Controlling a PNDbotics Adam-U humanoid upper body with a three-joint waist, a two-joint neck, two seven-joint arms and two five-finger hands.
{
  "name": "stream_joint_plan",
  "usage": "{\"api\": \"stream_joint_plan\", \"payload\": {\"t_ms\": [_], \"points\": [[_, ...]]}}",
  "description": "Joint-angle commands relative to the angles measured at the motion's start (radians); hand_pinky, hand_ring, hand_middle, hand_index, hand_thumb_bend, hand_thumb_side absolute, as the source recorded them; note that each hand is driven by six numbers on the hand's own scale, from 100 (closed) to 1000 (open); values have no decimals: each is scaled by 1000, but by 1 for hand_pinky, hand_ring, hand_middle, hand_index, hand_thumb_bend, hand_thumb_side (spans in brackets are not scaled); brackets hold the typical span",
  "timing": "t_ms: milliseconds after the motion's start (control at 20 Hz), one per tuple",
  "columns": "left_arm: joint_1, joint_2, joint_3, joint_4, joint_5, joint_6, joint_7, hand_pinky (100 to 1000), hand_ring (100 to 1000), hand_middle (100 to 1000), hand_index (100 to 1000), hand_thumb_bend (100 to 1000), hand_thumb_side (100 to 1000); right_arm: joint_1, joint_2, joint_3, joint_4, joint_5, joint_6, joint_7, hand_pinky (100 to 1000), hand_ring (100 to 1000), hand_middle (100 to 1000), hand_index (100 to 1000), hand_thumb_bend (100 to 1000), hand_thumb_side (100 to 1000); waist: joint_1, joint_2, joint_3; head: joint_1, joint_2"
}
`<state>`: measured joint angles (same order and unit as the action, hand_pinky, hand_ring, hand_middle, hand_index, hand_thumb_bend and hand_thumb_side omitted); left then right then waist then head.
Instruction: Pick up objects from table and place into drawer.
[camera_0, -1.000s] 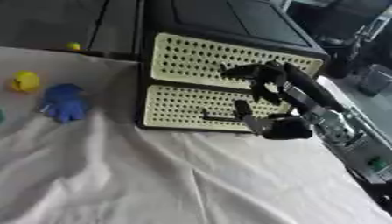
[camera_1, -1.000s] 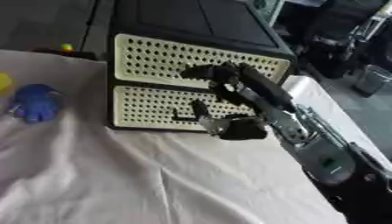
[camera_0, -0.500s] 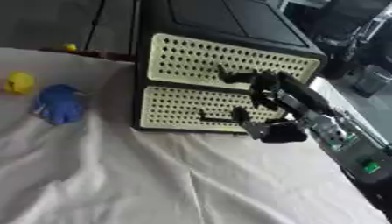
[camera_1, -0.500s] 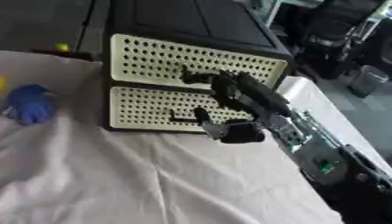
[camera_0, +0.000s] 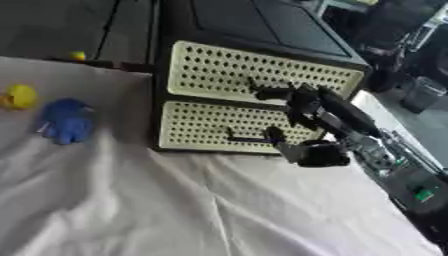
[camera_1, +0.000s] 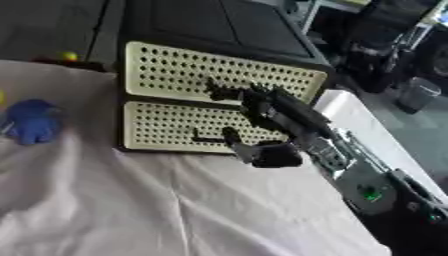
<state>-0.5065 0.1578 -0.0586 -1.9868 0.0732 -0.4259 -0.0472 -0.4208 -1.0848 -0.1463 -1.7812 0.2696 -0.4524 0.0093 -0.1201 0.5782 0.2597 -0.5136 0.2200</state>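
Observation:
A black cabinet stands at the back of the white cloth and has two cream perforated drawers. Both the upper drawer and the lower drawer look closed. My right hand comes in from the lower right and is open. Its fingers stretch out against the upper drawer front, and its thumb hangs by the lower drawer's dark handle. A blue toy and a yellow toy lie on the cloth at the far left, well away from the hand. My left hand does not show.
A small yellow ball sits at the cloth's far edge, left of the cabinet. The wrinkled white cloth covers the table in front. Dark furniture and a bin stand beyond the table's right edge.
My right hand has edged slightly lower and left along the drawer fronts. The toys and the drawers have not moved.

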Motion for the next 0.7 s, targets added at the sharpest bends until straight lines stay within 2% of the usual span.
{"api": "stream_joint_plan", "payload": {"t_ms": [50,450,700], "points": [[-1,3,-2,-13,2,3,-2,557,557,661,855,190,968,0,-53,-29,-8,-2,-1,-24,308,100,100,887,100,199,1,-36,-5,-6,-12],[1,6,-2,-13,3,5,-1,558,557,661,856,190,968,19,-70,-39,-7,-6,-1,-61,317,100,100,817,100,227,-2,-44,-6,-12,-11],[-1,6,-4,-13,5,5,-3,558,556,660,857,189,969,20,-72,-39,2,-19,-12,-64,319,100,100,830,100,233,-2,-40,-3,-16,-22]]}}
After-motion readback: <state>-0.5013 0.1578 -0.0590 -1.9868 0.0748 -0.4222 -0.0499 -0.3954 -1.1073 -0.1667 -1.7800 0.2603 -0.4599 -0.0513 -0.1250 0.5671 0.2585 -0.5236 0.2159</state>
